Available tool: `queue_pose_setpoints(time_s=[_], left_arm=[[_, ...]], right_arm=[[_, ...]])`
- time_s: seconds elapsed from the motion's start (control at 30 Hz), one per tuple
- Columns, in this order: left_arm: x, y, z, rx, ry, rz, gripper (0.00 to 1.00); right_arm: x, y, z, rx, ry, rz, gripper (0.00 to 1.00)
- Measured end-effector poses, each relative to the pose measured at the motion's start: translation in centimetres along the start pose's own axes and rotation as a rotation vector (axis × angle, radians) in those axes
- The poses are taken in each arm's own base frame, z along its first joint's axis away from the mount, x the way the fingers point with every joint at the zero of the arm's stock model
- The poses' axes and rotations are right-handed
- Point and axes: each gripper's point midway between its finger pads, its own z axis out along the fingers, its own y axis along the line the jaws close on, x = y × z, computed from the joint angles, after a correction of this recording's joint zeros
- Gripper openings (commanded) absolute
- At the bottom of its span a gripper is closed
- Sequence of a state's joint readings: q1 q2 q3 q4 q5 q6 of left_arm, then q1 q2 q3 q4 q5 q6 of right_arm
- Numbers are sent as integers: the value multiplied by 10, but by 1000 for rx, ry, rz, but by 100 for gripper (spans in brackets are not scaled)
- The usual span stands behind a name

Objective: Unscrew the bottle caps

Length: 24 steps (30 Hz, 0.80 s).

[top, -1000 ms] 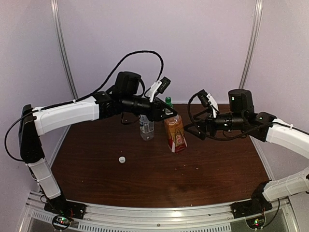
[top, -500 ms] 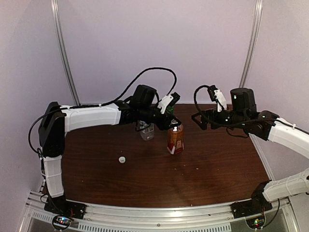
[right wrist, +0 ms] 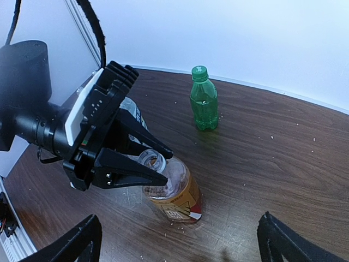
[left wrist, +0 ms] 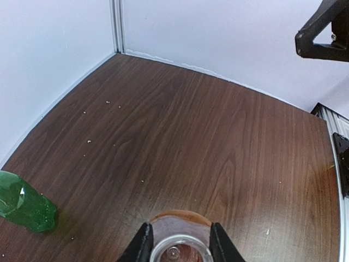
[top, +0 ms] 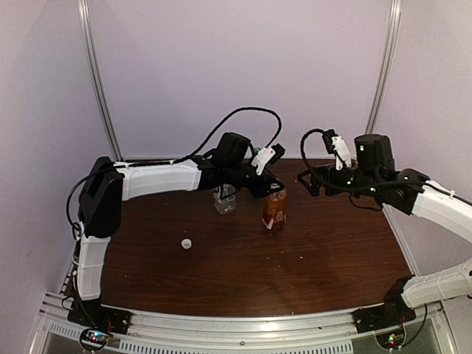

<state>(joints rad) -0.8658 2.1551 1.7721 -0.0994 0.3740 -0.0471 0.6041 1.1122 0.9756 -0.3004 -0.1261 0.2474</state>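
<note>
The amber bottle [top: 274, 212] with a red label stands upright mid-table, and its neck [right wrist: 153, 161] is bare and uncapped. My left gripper [left wrist: 179, 241] is shut on that neck, one black finger on each side. The green bottle [right wrist: 204, 103] stands behind it with its green cap [right wrist: 199, 71] on. The clear water bottle [top: 224, 199] stands left of the amber one, its top hidden by my left arm. A loose white cap [top: 187, 243] lies on the table at the front left. My right gripper [top: 313, 180] hangs open to the right of the amber bottle [right wrist: 182, 196], touching nothing.
The brown table [top: 332, 258] ends at pale walls at the back and both sides, with metal posts [top: 99, 96] in the corners. Small white crumbs dot the wood. The green bottle [left wrist: 23, 208] stands close to the left of my left gripper.
My left arm has stretched further right, and the amber bottle went from tilted to upright, a little further right. My right gripper has drawn back, still open.
</note>
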Motion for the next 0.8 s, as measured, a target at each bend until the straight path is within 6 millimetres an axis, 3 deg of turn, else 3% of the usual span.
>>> queue_pose_setpoints(time_s=[0.43,0.67,0.8], left_arm=[[-8,3,6,4,9,39,40],[-6,2,6,9,22,49,43],[-2,1,6,12,38,50,50]], right_arm=[[0,-7,0,33,-3,-20,100],[-1,-9,0,43,-5,-29,100],[0,-9,0,44,-4,-29,100]])
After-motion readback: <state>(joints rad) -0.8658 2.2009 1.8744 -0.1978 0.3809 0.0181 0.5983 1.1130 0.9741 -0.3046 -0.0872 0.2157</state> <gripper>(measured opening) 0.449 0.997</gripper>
